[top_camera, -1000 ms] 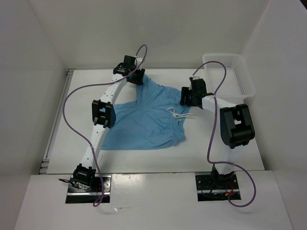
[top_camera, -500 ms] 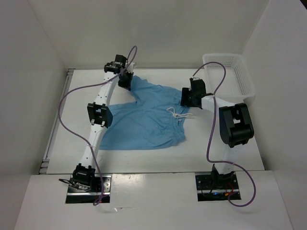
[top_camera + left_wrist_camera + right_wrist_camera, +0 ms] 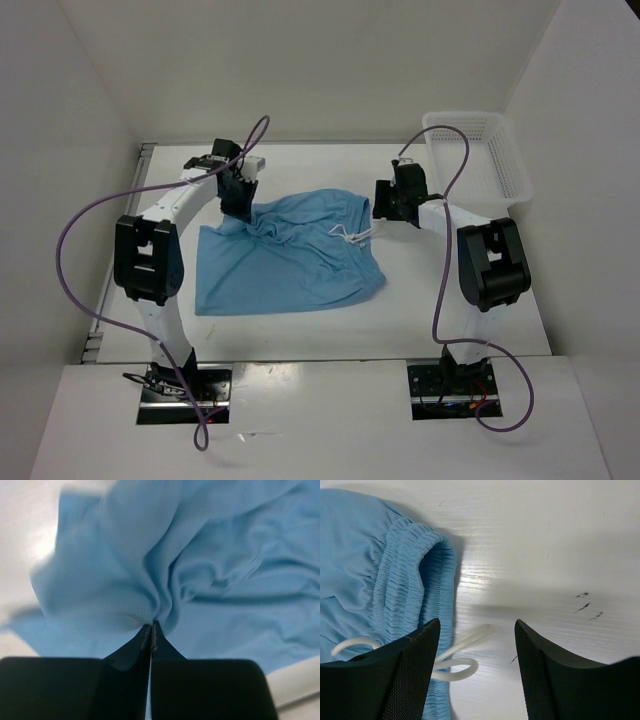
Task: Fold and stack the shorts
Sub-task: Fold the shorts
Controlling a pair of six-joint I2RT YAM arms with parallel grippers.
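Top view — the shorts point(image 3: 290, 262) lie spread on the desk point(image 3: 450, 310), about mid-desk, between the two arms. The left arm rises from its base with the elbow high on the left. Its forearm arcs away and inward, and the wrist is bent downward. The left gripper point(image 3: 241, 208) sits at the far left corner of the shorts, where the cloth is bunched into folds. The right arm has its elbow raised on the right and its forearm reaching away and leftward. The right gripper point(image 3: 384, 207) is low at the far right corner of the shorts, with the white drawstring point(image 3: 350, 235) lying on the blue cloth near it. A white mesh basket point(image 3: 520, 185) stands in the far right corner, apart from the shorts.

Left wrist view — the jaws are pressed together with a pinch of blue fabric caught at the tips. Creases fan out from that pinch.

Right wrist view — the fingers point(image 3: 415, 675) stand apart. The gathered waistband point(image 3: 405, 570) curves in from the left beside one finger; contact cannot be judged. A drawstring loop and its loose end lie on the desk between the two fingers.
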